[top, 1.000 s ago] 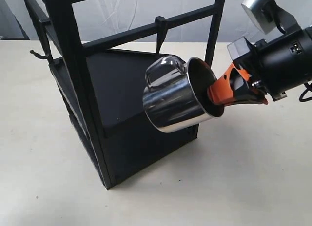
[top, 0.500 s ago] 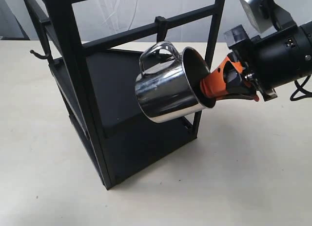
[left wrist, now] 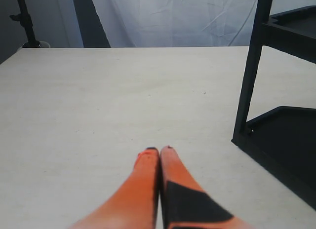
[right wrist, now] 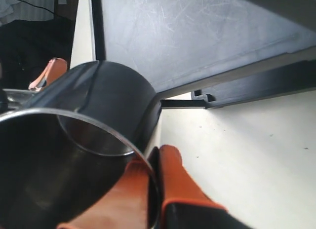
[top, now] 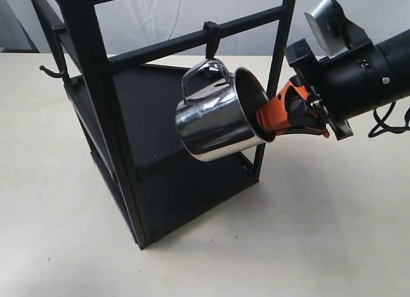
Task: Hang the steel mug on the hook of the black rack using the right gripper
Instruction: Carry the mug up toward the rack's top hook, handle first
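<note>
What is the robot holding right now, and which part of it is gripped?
The right end effector holds the shiny stainless-steel mug by its rim wall, one orange finger inside, one outside. The left end effector holds nothing.

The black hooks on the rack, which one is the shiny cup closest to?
The straight peg hook clipped on the crossbar, right above the steel mug's handle. The other, a thin curved hook, sticks out at the rack's far left, away from the mug.
</note>
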`<state>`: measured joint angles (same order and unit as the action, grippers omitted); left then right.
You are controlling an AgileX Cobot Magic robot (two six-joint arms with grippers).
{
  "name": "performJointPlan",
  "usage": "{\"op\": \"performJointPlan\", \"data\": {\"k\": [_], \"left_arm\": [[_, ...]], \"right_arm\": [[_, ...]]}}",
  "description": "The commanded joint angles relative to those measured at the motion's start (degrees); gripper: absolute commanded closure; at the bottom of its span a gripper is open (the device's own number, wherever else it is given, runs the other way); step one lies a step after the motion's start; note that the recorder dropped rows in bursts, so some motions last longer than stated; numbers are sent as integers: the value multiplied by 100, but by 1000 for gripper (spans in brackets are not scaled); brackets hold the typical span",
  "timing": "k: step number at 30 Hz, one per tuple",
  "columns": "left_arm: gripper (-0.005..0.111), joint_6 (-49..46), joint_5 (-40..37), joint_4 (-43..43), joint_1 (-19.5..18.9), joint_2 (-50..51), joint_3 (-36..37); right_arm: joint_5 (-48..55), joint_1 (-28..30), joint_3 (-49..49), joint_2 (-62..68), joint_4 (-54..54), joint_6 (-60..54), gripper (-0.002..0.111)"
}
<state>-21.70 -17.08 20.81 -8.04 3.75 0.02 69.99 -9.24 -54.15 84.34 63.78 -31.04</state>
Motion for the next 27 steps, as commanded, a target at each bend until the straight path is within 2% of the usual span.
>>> {"op": "performJointPlan", "data": {"k": [1, 27], "left_arm": [[105, -8, 82, 38, 22, -41, -2], [105, -8, 93, 35, 22, -41, -2]], "right_arm": [[-3, 50, 15, -7, 347, -76, 109], [-3, 58, 15, -7, -63, 259, 109]]}}
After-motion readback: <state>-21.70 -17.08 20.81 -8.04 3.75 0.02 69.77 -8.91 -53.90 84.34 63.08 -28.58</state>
